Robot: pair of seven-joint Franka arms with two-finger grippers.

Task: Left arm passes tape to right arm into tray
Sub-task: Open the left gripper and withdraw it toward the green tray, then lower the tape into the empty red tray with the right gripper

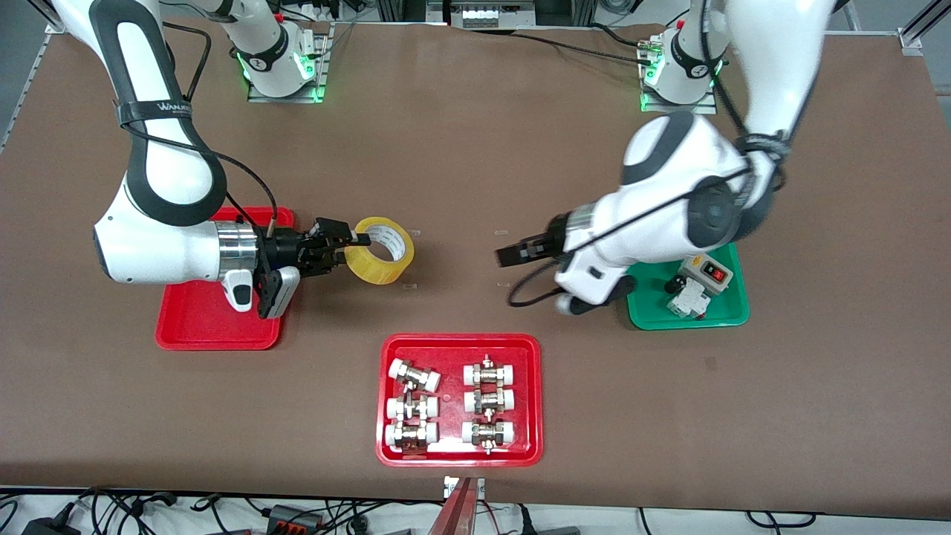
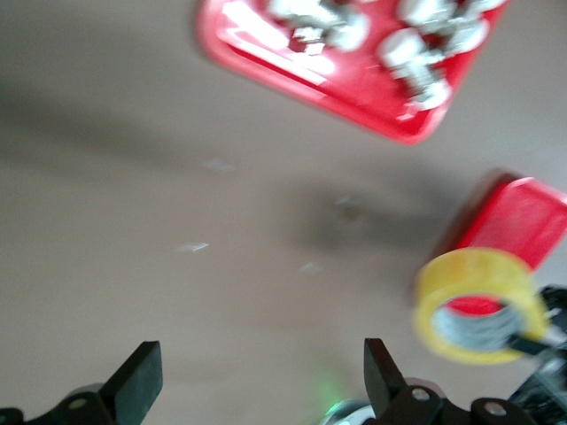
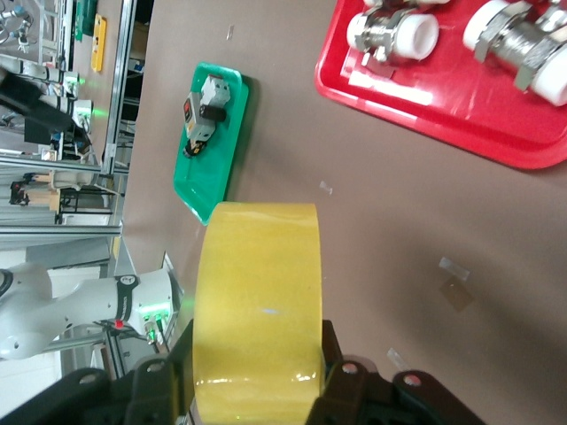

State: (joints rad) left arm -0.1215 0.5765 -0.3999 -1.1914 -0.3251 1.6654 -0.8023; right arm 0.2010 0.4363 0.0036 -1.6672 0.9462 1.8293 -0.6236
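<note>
My right gripper is shut on the yellowish tape roll and holds it tilted, hole upward, over the bare table, just past the inner end of the plain red tray. In the right wrist view the tape sits clamped between the black fingers. My left gripper is open and empty over the table's middle, a short gap from the tape. In the left wrist view its fingers stand wide apart, and the tape and the tray show farther off.
A wider red tray with several white-capped metal fittings lies nearer the front camera, at mid table. A green tray with a switch box lies under the left arm's wrist. Small tape scraps dot the brown table.
</note>
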